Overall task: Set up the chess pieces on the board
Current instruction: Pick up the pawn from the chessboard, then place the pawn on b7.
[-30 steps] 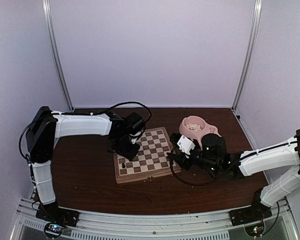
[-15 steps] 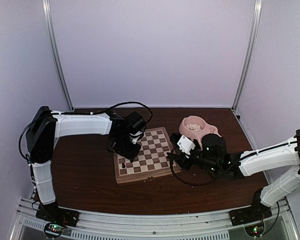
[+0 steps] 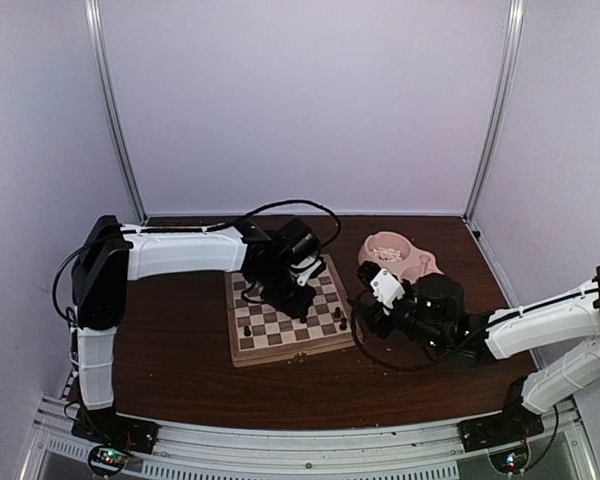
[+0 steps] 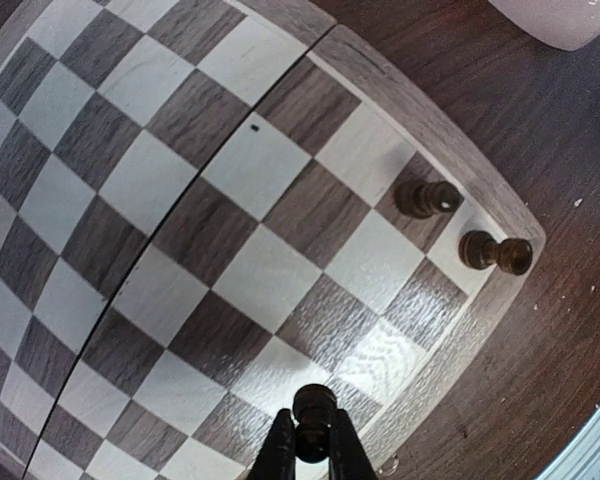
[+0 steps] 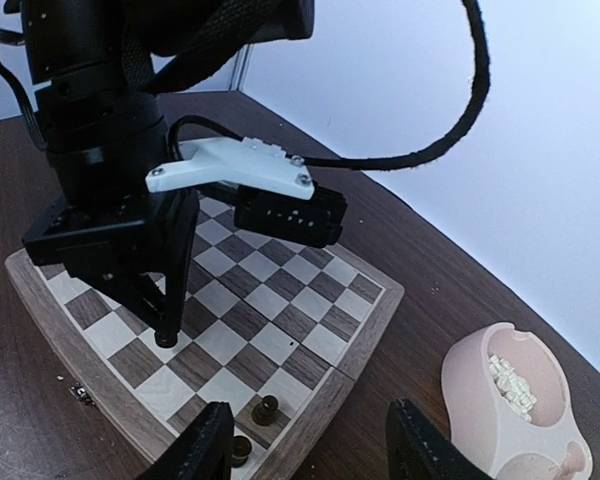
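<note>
Over the checked wooden board [image 4: 230, 200] a dark turned piece [image 4: 313, 406] is pinched by the left gripper [image 4: 312, 455]; the right gripper [image 5: 310, 452] is spread.

Dark wood table [image 3: 180, 370]; pale lilac walls [image 3: 300, 100]; metal corner posts [image 3: 115, 110]; aluminium rail [image 3: 310, 445] at near edge.

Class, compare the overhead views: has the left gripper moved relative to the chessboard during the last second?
Yes. The left gripper has shifted right across the board, from its left side toward the middle, holding a dark chess piece.
</note>
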Controlling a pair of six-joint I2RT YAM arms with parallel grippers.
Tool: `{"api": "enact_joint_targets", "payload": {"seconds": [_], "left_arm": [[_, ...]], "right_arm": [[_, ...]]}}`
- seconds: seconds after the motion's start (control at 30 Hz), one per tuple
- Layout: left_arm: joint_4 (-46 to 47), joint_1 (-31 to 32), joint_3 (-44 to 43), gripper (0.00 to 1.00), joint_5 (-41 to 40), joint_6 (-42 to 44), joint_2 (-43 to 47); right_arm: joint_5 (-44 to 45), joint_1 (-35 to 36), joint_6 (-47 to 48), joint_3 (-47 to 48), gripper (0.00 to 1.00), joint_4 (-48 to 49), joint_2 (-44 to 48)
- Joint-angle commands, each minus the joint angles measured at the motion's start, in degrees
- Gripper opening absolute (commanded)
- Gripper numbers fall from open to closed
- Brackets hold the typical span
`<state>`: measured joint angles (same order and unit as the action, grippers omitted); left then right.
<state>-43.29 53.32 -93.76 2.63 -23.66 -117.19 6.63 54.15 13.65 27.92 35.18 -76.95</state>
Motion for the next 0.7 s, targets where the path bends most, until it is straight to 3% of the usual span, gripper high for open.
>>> {"api": "enact_joint_targets", "payload": {"seconds": [0.0, 0.67], "left_arm": [[5.2, 0.1, -2.6, 0.06, 4.9, 1.3, -2.8], [8.0, 0.5, -9.1, 0.09, 7.4, 2.4, -9.2]], "right_arm": [[3.5, -1.5, -2.3, -1.5, 0.54, 3.3, 3.0], [3.2, -4.3, -4.2, -4.4, 0.56, 6.5, 5.5]]}}
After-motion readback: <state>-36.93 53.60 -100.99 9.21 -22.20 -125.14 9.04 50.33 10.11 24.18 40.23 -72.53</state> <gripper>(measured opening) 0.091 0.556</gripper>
